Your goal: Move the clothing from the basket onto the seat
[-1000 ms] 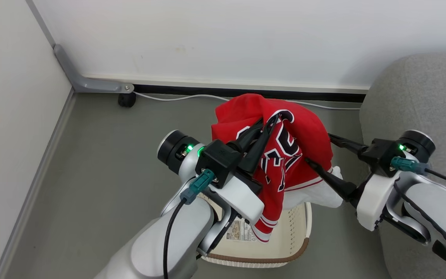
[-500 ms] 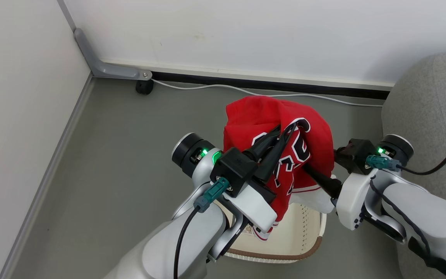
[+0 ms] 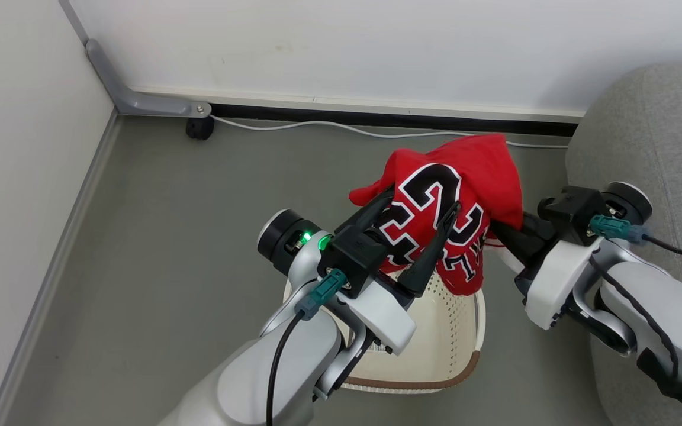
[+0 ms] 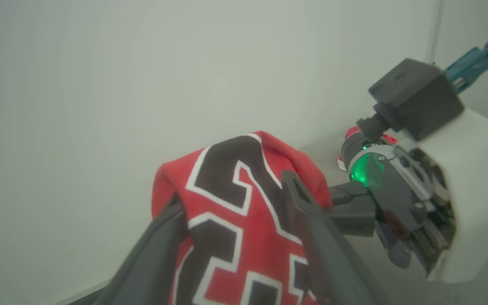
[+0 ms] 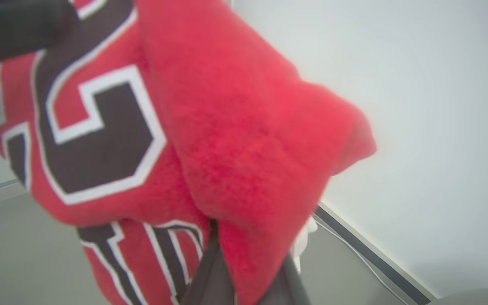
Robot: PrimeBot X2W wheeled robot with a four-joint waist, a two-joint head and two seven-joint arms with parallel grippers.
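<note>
Hanging above the basket [image 3: 476,307], the red jersey [image 3: 471,171] is bunched into 1 lump with its navy, white-edged "23" facing up toward the head camera. It is clear of the basket rim and is carried between the 2 arms.

Left gripper [image 3: 419,204]: jaws spread wide. Its 2 dark fingers [image 3: 430,260] straddle the numbered front of the jersey. In the left wrist view the left gripper [image 4: 232,190] shows cloth lying between the parted fingers, with no clamping. Whether the fingers touch the cloth cannot be told.

Right gripper [image 3: 498,232]: jaws fully closed, tips buried under the right side of the jersey. In the right wrist view the right gripper [image 5: 248,277] pinches a fold of plain red cloth between its 2 fingers at the bottom edge, and the rest of the jersey [image 5: 210,140] bulges above them.

The basket stands on the grey floor [image 3: 199,236], below and slightly to the left of the jersey. The seat [image 3: 643,130], grey woven fabric, lies at the robot's right, just beside the right arm and apart from the jersey. A white cable [image 3: 317,125] runs along the base of the wall [image 3: 341,47].
</note>
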